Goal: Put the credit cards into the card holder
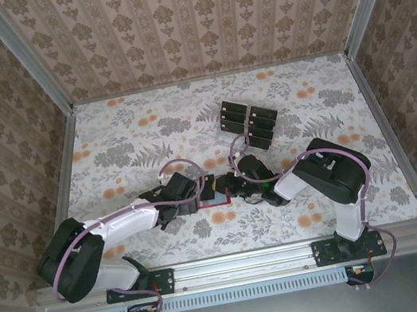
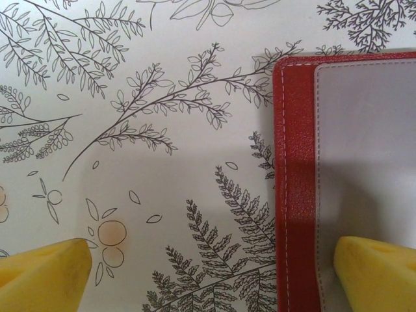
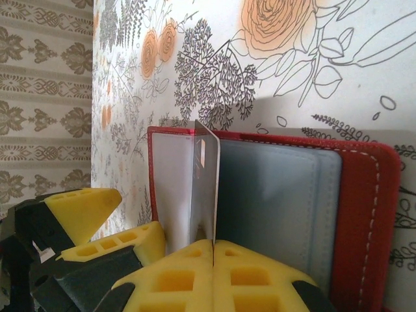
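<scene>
The red card holder point(image 3: 364, 214) lies open on the floral table, its pale and grey inner panels facing up. My right gripper point(image 3: 214, 244) is shut on one credit card point(image 3: 207, 188), which is held at a shallow slant over the holder's middle. My left gripper point(image 2: 211, 260) is open, straddling the holder's left red edge point(image 2: 296, 182); one yellow finger point(image 2: 377, 273) is over the pale panel and the other finger point(image 2: 42, 276) is over the table. From above, both grippers point(image 1: 199, 192) point(image 1: 226, 187) meet at the holder point(image 1: 214, 199). Several black credit cards point(image 1: 247, 121) lie farther back.
Patterned walls point(image 1: 193, 21) and metal rails enclose the table. The left gripper's fingers point(image 3: 78, 208) sit close beside the right gripper's. The arm bases stand at the near rail point(image 1: 236, 268).
</scene>
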